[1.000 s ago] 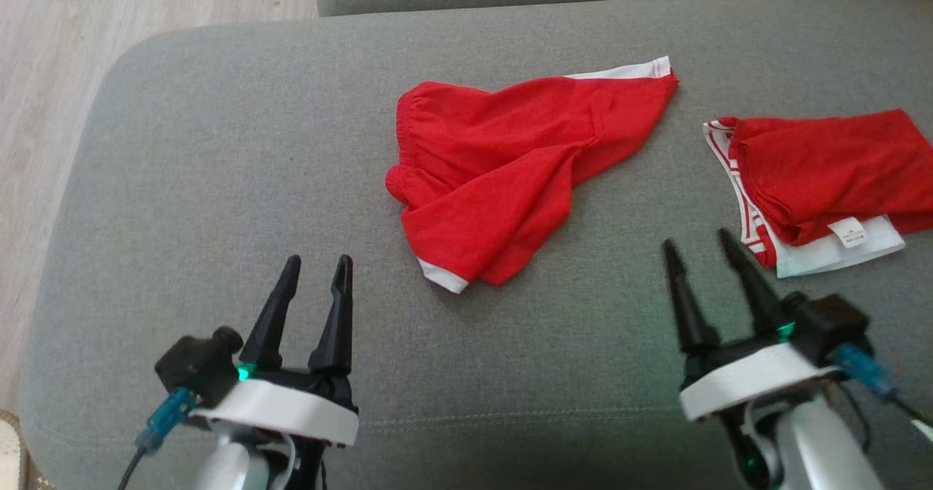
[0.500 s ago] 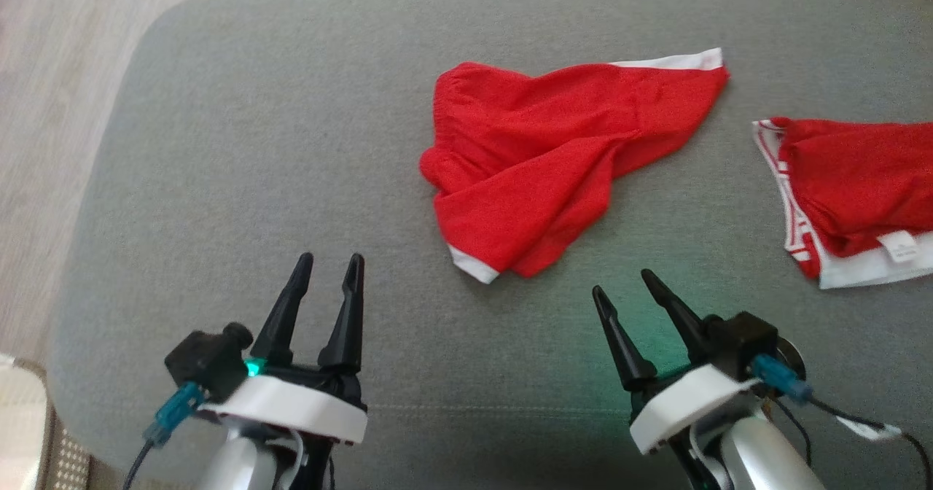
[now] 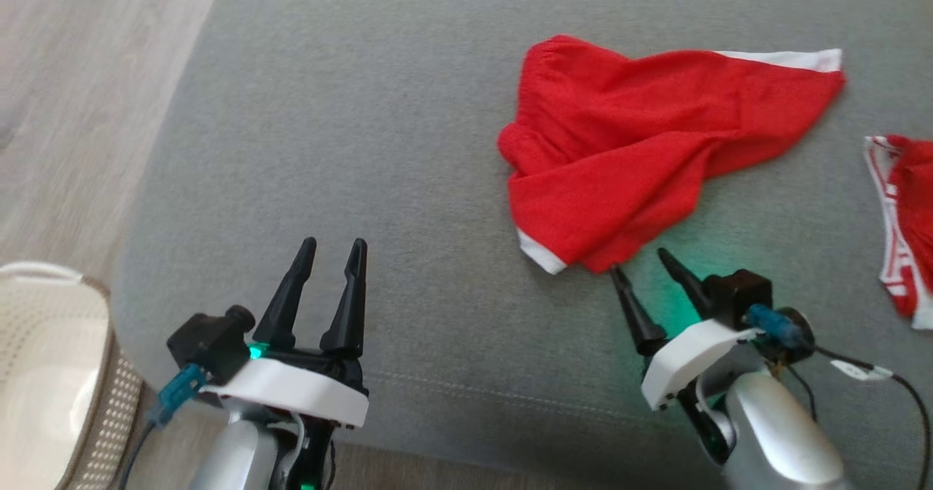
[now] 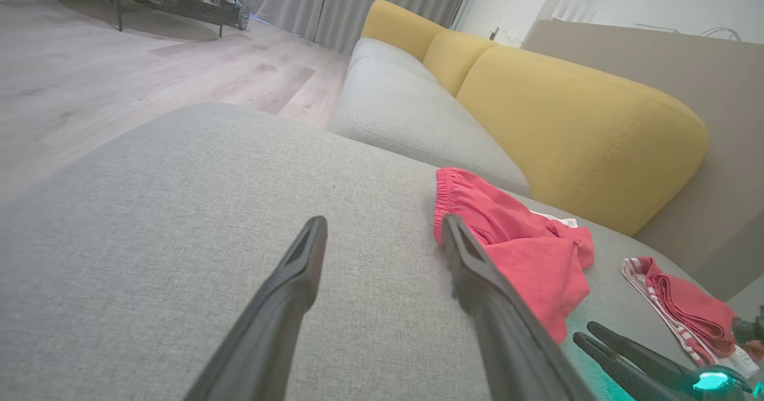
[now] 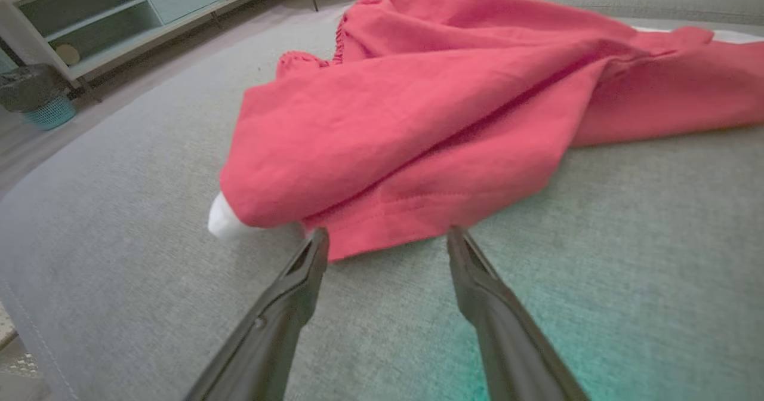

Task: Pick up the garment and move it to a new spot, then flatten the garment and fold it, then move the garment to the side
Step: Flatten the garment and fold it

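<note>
Red garment (image 3: pixel 656 154): crumpled, white-trimmed, lying on the grey sofa cushion (image 3: pixel 364 111), right of centre.
Right hand (image 3: pixel 640 260): fingers spread, tips at the garment's near hem and possibly touching it; contact is unclear.
Left hand (image 3: pixel 334 242): fingers spread, over bare cushion, well apart from the garment.
Second red-and-white garment (image 3: pixel 904 220): on the cushion, far right.
Pale basket (image 3: pixel 44 359): on the floor, lower left.

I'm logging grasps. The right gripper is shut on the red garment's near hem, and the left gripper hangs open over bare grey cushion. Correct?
Not shut: the right gripper is open, fingertips at the near hem of the red garment, nothing clamped; the right wrist view shows it. The left gripper does hang open over bare grey cushion.
</note>
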Available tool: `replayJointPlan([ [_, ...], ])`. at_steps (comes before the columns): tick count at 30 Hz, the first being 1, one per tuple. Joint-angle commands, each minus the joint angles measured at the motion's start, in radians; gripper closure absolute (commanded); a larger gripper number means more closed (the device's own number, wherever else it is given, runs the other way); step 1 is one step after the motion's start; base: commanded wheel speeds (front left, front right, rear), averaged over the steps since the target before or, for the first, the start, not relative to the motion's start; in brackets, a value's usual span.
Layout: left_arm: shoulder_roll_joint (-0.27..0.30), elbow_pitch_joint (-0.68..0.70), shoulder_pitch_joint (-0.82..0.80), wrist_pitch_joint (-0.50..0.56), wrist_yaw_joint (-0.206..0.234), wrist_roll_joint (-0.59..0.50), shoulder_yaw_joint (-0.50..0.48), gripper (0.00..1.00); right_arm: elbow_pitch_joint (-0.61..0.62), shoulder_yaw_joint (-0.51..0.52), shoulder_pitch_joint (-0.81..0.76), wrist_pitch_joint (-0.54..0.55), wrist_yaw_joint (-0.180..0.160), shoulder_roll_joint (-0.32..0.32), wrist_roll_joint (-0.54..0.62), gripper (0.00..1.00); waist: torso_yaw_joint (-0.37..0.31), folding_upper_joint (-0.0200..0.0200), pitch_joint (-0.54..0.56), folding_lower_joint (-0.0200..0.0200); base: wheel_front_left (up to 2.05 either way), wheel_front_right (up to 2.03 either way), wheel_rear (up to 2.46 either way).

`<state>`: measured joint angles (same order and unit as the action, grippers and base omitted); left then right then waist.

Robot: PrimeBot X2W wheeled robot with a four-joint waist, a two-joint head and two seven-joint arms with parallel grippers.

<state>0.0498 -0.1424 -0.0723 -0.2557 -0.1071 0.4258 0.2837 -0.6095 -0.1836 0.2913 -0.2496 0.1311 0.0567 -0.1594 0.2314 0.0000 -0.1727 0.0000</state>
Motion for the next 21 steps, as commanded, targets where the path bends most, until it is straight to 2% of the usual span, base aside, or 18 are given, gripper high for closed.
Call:
replayJointPlan([
  [1,0.0,0.027,-0.049,-0.006,-0.006,0.004,-0.033,0.0,0.01,-0.007,0.042,-0.009,0.0,-0.006,0.009,0.0,0.02,0.0,-0.008,0.0,0.0,0.0,0.0],
  [11,0.0,0.024,-0.058,-0.006,-0.008,0.013,-0.03,0.0,-0.057,0.033,0.097,-0.012,0.0,-0.006,0.03,0.0,0.046,0.0,-0.032,0.0,0.0,0.0,0.0],
  [12,0.0,0.024,-0.06,-0.006,-0.008,0.013,-0.029,0.0,-0.063,0.032,0.1,-0.012,0.0,-0.006,0.03,0.29,0.046,0.0,-0.034,0.0,0.0,0.0,0.0],
  [13,0.0,0.024,-0.061,-0.006,-0.008,0.012,-0.029,0.0,-0.066,0.03,0.103,-0.012,0.0,-0.006,0.03,0.84,0.046,0.0,-0.036,0.0,0.0,0.0,0.0],
  [14,0.0,0.023,-0.063,-0.006,-0.008,0.011,-0.03,0.0,-0.07,0.025,0.106,-0.012,0.0,-0.006,0.029,1.0,0.044,0.0,-0.038,0.0,0.0,0.0,0.0],
  [21,0.0,0.016,-0.066,-0.006,-0.01,0.004,-0.039,0.0,-0.067,0.038,0.111,-0.012,0.0,-0.006,0.058,1.0,0.007,0.0,-0.028,0.0,0.0,0.0,0.0],
])
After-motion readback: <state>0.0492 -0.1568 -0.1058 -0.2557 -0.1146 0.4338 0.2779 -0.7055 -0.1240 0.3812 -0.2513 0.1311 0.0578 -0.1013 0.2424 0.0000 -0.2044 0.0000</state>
